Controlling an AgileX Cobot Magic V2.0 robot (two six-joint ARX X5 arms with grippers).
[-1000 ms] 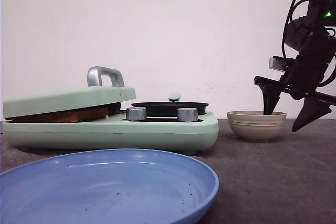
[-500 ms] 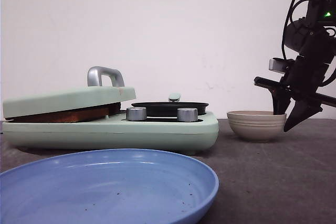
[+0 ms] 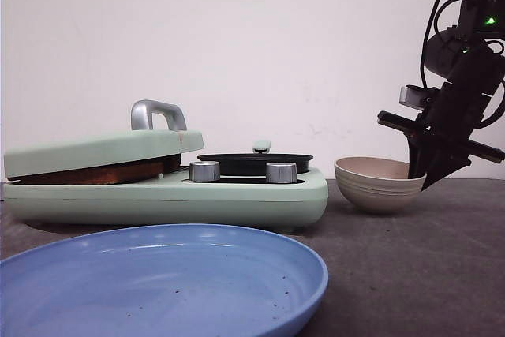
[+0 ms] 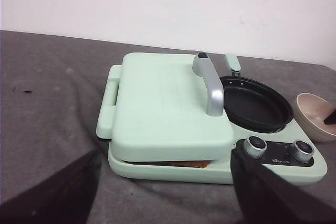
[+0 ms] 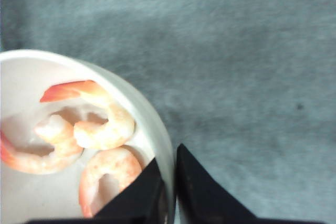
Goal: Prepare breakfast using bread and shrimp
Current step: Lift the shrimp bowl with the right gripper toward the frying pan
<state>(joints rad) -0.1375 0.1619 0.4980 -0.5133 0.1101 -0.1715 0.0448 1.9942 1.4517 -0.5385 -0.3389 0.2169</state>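
Observation:
Three curled pink-orange shrimp (image 5: 102,127) lie in the beige ribbed bowl (image 5: 163,145). My right gripper (image 5: 168,156) is shut on the bowl's rim, one finger inside and one outside. From the front, the bowl (image 3: 377,183) tips toward the right, with the right gripper (image 3: 422,170) at its right edge. A brown strip of bread (image 3: 95,173) shows under the closed lid of the mint-green cooker (image 3: 166,195). The bread (image 4: 194,163) peeks from that slot in the left wrist view too. My left gripper (image 4: 164,156) hovers open in front of the cooker (image 4: 168,119), holding nothing.
A large blue plate (image 3: 158,282) lies at the front of the dark table. The cooker carries a black round pan (image 3: 254,162) on its right half, two silver knobs (image 3: 282,172) and a metal lid handle (image 3: 158,112). A white wall stands behind.
My right gripper went from open astride the bowl's right edge to shut on its rim. The bowl now tilts up on its left side and sits slightly further left.

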